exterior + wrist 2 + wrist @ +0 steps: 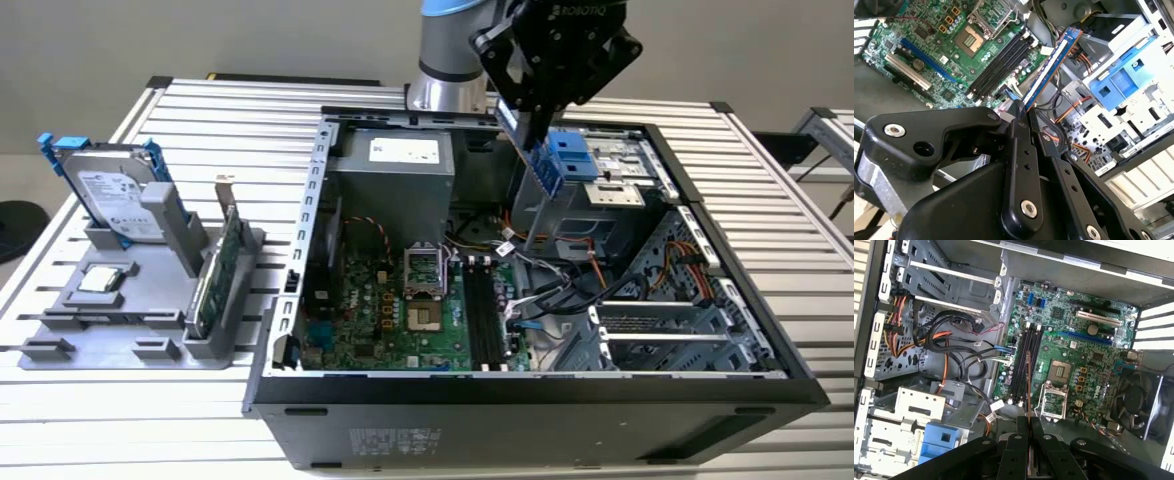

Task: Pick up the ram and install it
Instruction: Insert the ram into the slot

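**Ram** (1051,60): pick-up done, installation not yet done. It is hanging on edge over the open computer case (534,420), clear above the motherboard and lining up with the black memory slots (1026,355) without touching them.

**Hand** (1024,112): its fingers are pressing together on the ram's upper end, pinching it.

**Arm**: it is reaching down over the case on the table (801,180), with the hand pointing downward.
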`<state>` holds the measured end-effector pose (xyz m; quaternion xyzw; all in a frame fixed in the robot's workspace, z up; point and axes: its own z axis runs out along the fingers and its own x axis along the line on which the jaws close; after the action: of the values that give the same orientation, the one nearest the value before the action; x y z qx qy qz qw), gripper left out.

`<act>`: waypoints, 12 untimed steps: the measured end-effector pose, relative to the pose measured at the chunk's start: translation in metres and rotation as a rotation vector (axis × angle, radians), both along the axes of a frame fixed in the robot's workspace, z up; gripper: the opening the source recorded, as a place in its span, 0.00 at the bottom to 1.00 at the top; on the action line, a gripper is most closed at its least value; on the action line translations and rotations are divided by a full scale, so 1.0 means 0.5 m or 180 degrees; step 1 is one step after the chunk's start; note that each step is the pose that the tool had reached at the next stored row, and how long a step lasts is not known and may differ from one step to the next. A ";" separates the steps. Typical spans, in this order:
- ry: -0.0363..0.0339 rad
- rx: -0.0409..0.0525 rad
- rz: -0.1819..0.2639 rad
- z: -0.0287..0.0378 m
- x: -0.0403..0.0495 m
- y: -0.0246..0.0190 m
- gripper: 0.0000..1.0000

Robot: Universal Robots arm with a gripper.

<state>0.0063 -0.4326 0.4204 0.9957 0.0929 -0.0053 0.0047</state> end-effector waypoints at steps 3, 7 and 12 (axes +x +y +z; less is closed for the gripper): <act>0.0000 0.0000 -0.0069 0.000 0.000 -0.0001 0.00; 0.0000 0.0000 -0.0158 0.000 0.000 -0.0001 0.00; 0.0000 0.0000 -0.0252 0.000 0.000 -0.0001 0.00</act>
<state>0.0064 -0.4327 0.4203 0.9985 0.0535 -0.0054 0.0045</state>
